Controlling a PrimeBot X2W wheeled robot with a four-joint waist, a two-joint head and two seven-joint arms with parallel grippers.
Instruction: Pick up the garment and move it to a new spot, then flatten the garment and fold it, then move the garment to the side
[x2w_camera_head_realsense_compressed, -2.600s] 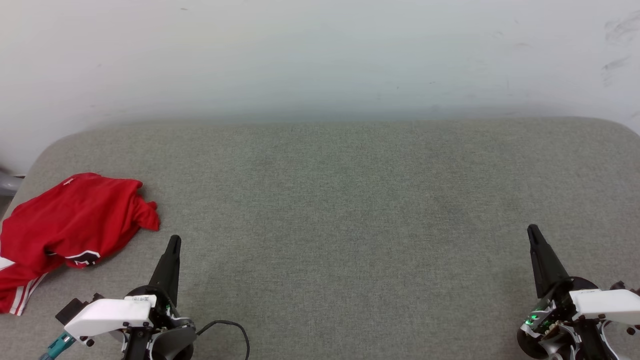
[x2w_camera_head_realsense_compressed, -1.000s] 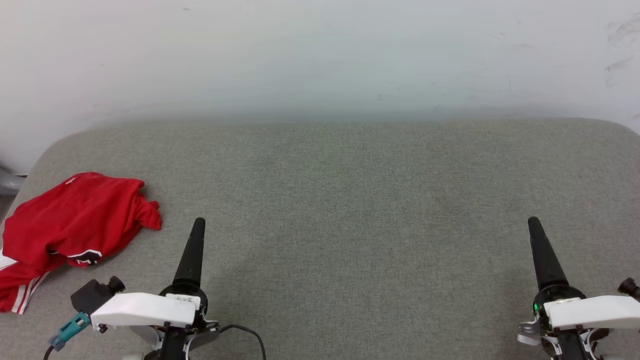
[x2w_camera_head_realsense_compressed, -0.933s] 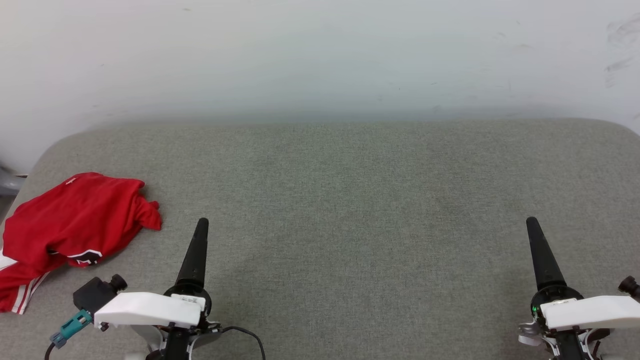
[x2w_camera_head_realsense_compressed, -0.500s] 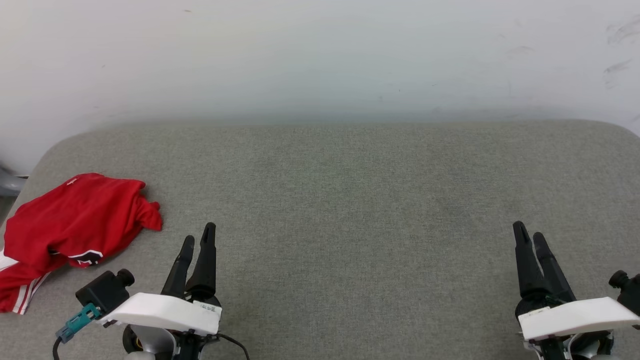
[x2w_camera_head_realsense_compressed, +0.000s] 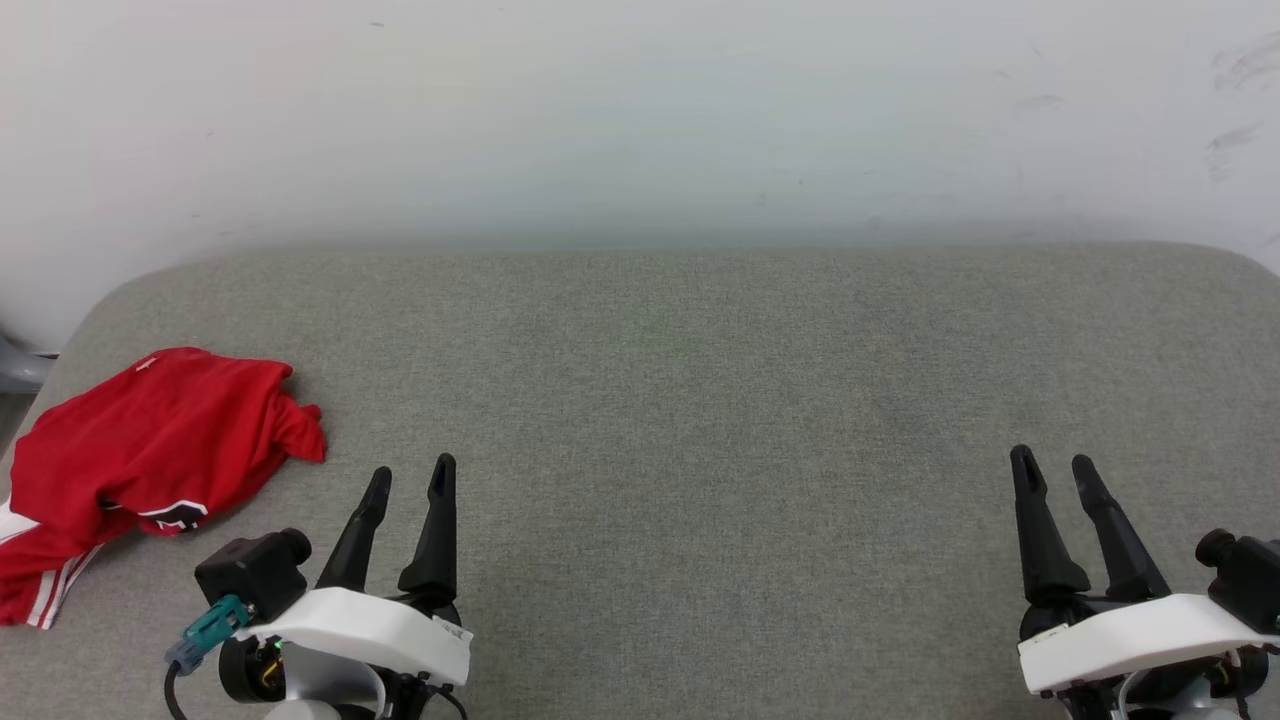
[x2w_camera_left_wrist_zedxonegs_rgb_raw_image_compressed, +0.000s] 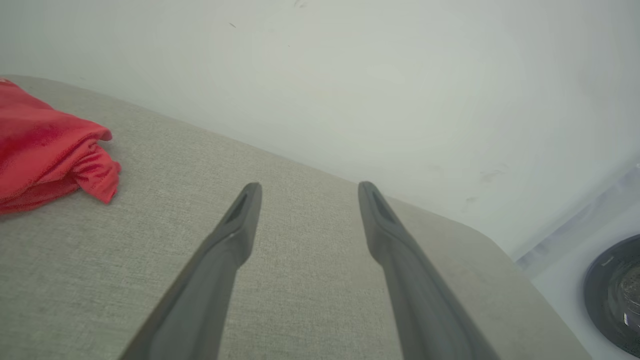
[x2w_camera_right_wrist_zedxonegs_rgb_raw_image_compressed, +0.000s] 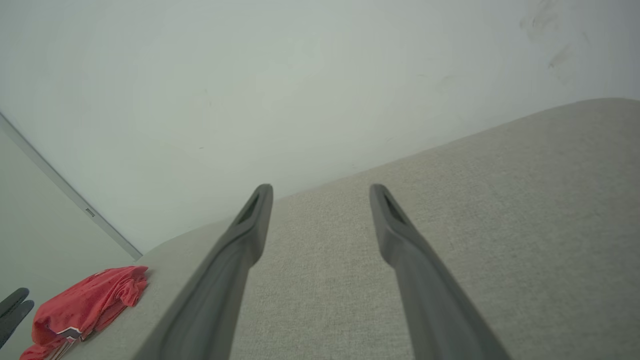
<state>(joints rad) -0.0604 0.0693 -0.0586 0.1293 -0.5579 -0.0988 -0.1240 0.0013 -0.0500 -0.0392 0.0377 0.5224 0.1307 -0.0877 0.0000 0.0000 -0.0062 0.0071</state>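
Lying crumpled, the garment (x2w_camera_head_realsense_compressed: 150, 430) looks soft and light; pinch a raised fold. Left gripper (x2w_camera_head_realsense_compressed: 411, 467) and right gripper (x2w_camera_head_realsense_compressed: 1050, 458) gape empty.

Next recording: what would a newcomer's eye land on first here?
The crumpled red jersey T-shirt stands out, lying at the far left edge of the wide grey fabric-covered surface, its red white-striped sleeve end nearest the robot. Next come the left tool and right tool, low at either side of the head view, both open, empty and apart from the shirt.
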